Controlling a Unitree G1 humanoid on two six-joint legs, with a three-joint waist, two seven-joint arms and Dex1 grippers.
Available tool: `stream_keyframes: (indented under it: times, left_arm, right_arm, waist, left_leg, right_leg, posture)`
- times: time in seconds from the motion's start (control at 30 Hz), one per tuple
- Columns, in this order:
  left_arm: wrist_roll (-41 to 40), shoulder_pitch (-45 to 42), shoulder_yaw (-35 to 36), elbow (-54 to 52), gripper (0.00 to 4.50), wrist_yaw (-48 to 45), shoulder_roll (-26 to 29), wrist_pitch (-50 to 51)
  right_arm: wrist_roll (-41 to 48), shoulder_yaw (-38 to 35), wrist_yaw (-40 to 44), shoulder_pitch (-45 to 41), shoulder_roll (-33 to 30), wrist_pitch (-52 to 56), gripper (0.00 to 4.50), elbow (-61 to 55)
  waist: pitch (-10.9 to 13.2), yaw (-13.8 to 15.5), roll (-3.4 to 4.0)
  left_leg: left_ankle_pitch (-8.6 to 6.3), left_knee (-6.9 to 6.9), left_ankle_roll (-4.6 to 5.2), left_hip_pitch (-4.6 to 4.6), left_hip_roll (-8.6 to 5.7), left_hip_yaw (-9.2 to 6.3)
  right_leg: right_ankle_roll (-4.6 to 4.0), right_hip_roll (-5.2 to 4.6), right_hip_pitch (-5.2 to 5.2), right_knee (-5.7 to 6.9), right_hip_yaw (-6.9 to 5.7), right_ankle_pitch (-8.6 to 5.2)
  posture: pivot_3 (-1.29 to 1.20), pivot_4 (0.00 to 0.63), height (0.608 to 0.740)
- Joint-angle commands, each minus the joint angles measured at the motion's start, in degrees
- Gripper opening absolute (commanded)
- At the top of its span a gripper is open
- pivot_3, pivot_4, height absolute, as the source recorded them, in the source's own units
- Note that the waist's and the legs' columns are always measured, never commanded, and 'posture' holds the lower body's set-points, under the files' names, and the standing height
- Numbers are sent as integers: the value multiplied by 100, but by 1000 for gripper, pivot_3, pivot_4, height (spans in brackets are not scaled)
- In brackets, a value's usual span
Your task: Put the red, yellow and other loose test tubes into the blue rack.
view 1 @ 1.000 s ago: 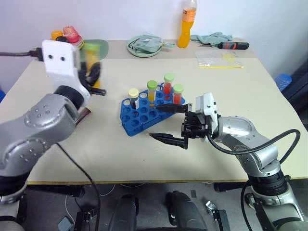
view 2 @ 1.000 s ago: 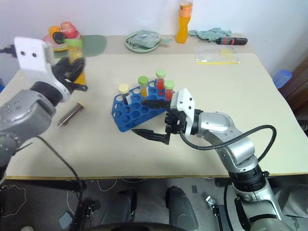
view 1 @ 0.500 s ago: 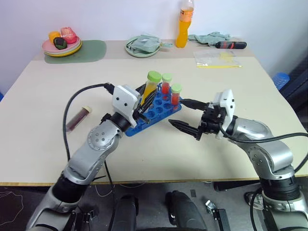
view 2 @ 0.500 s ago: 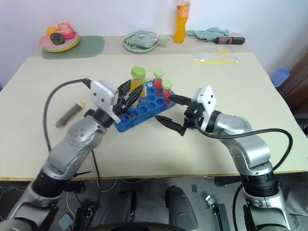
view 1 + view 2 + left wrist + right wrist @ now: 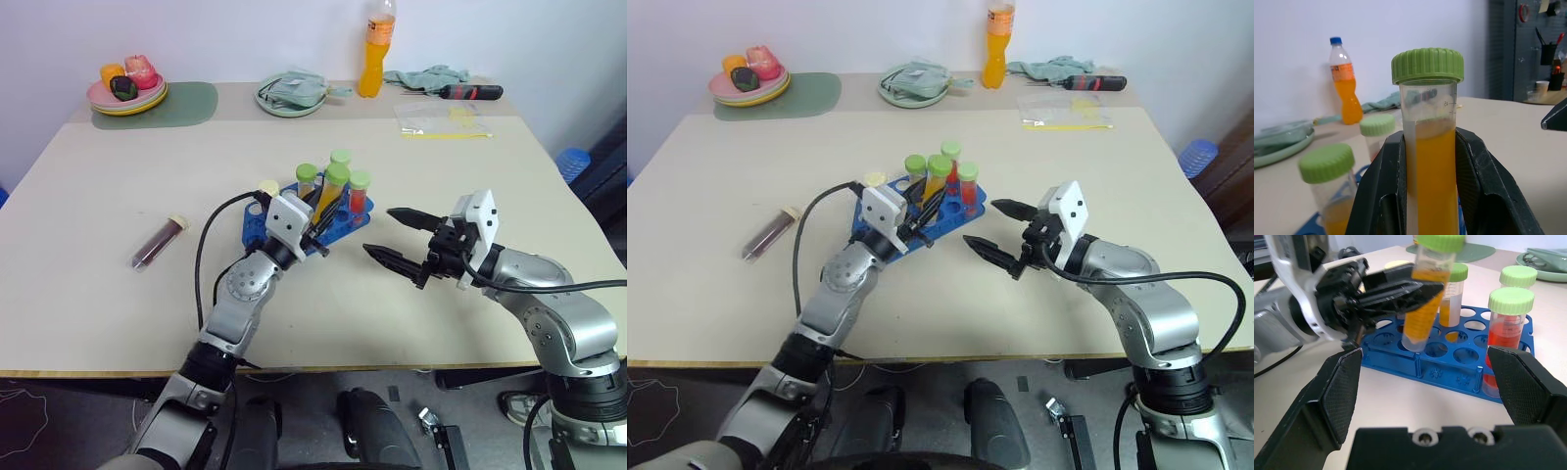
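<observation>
One tube in hand: the left gripper [image 5: 315, 217] pinches a yellow-orange tube [image 5: 1431, 161] by its body, green cap up, tilted, its foot just above a near-row hole of the blue rack [image 5: 266, 233].
Rack: bright blue moulded plastic, a grid of round holes, near the middle of the table [image 5: 108, 304]; several capped tubes already stand in it, among them a red tube [image 5: 1507, 335] at its right end.
Loose tube: the dark purple-brown tube [image 5: 158, 242] with a cream cap lies on its side toward the table's left edge, well apart from the rack.
Right gripper: the right gripper [image 5: 400, 237] hangs empty with fingers spread wide, just right of the rack and touching nothing.
Handling, judged: the tubes look like light, rigid clear plastic with smooth, probably slippery walls; a firm pinch on the body below the cap, as now, seems safest.
Cap: ribbed green screw top, wider than the barrel, so it should sit well clear above the rack.
Lying tube, judged: round, so likely to roll; take it across the barrel near the middle.
Rack, judged: light enough to slide if a tube jams on a hole's rim.
</observation>
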Motion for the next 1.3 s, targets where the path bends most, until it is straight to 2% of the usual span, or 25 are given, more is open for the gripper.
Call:
stream_keyframes:
  times: [0.03, 0.47, 0.97, 1.03, 1.07, 1.13, 1.2, 1.23, 1.3]
  left_arm:
    - [132, -188, 173, 258, 775, -118, -158, -338]
    - [288, -525, 534, 1417, 775, -303, -624, -1053]
    - [398, -554, 709, 1969, 775, -457, -889, -1470]
    - [361, -522, 731, 1993, 1799, -477, -898, -1461]
    - [340, -503, 748, 1972, 2130, -478, -905, -1443]
    - [309, -465, 792, 1854, 3075, -469, -894, -1377]
    - [184, -375, 858, 1509, 4201, -518, -822, -1176]
    - [100, -306, 915, 1248, 4474, -534, -765, -1025]
    - [-174, -118, 1069, 470, 4474, -571, -579, -509]
  right_arm:
    - [80, -102, -23, -19, -43, -9, 4500, -208]
    - [106, -112, -68, 6, -49, 56, 4500, -299]
    - [96, -73, -86, 12, -44, 87, 4500, -370]
    - [87, -55, -88, 6, -35, 86, 4500, -376]
    - [85, -46, -90, 1, -30, 86, 4500, -379]
    - [84, -27, -96, -8, -17, 89, 4500, -388]
    - [85, -5, -110, -14, -2, 91, 4500, -409]
    - [88, 4, -120, -20, 6, 93, 4500, -422]
    - [94, 9, -132, -43, 17, 95, 4500, -423]
  waist:
    - [0, 0, 0]
    - [0, 6, 0]
    - [0, 12, 0]
    - [0, 12, 0]
    - [0, 7, 0]
    - [0, 2, 0]
    - [0, -9, 0]
    - [0, -13, 0]
    - [0, -23, 0]
  left_leg:
    - [0, 0, 0, 0, 0, 0]
    - [0, 1, 0, 2, 0, -1]
    - [0, 1, 0, 3, -1, -2]
    - [0, 1, 0, 3, -1, -2]
    - [0, 1, 1, 3, -1, -2]
    - [0, 1, 1, 3, -1, -2]
    - [0, 1, 1, 4, 0, -3]
    - [0, 0, 1, 4, 0, -3]
    - [0, 0, 1, 5, 1, -4]
  right_leg:
    - [0, 0, 0, 0, 0, 0]
    - [1, 0, 4, 0, -1, 0]
    - [1, 0, 6, 0, -1, 0]
    - [1, 0, 6, 0, -1, 0]
    - [1, 0, 6, 0, -1, 0]
    - [1, 1, 6, 0, -1, 0]
    - [1, 1, 6, 1, -1, 0]
    - [1, 2, 6, 1, -1, 0]
    - [1, 2, 6, 1, -1, 0]
  posture:
    - [0, 150, 740]
    - [0, 150, 740]
    - [0, 150, 740]
    - [0, 150, 740]
    - [0, 150, 740]
    - [0, 150, 740]
    - [0, 150, 740]
    - [0, 150, 740]
    - [0, 150, 740]
